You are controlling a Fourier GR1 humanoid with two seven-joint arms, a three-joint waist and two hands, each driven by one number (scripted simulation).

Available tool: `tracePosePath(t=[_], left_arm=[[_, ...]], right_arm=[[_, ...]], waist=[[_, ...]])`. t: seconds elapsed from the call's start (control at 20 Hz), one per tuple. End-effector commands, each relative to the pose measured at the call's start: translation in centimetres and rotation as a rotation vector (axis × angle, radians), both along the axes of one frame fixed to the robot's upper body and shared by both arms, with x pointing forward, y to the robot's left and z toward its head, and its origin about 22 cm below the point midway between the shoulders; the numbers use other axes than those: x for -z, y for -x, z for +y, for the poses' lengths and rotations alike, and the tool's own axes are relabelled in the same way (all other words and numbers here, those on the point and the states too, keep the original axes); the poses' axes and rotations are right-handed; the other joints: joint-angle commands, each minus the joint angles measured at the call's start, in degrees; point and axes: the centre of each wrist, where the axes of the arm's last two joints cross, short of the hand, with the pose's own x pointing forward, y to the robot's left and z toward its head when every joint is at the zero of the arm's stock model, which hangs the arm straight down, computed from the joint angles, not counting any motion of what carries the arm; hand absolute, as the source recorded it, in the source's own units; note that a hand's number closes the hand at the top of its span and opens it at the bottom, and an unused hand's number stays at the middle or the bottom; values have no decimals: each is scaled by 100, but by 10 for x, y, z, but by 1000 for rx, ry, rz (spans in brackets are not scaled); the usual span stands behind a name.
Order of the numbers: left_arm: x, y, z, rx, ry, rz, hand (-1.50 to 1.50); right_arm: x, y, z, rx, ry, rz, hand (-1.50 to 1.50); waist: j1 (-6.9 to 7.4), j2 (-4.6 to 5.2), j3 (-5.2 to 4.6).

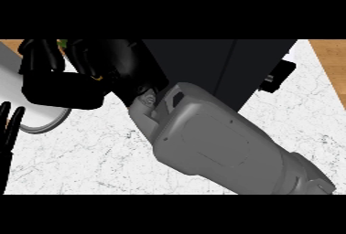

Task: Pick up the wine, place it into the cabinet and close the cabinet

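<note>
My right forearm (216, 146) crosses the view from the lower right to the upper left. Its black hand (81, 68) is curled at the top left, in front of the dark cabinet (216, 68). Only a small green bit of a plant shows beyond the hand. At the left edge, the straight fingers of my left hand (9, 125) point up, open and holding nothing.
A pale round object (40, 121) lies on the white marble counter (81, 164) under the right hand. A black part with a small grey handle (278, 75) juts out at the cabinet's right side. Wooden floor (331, 59) shows past the counter's right edge.
</note>
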Motion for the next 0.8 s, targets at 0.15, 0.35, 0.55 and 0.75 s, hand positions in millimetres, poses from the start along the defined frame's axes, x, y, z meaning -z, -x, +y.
tracePosePath(t=[0.15, 0.35, 0.55, 0.75], left_arm=[[-4, 8, -18, 9, -6, 6, -150], [-9, 8, -1, 11, -5, 8, -150], [-6, 6, 4, 9, -15, -2, -150], [-14, -3, 7, 3, -14, -5, -150]], right_arm=[[13, -61, -30, 35, 5, 44, 150], [23, -79, -39, 68, 28, 28, 150], [34, -89, -44, 100, 32, 11, 150], [32, -101, -67, 147, 75, -37, 150]], waist=[[-23, 3, 9], [14, 12, 5], [48, 33, 1], [22, 50, 1]])
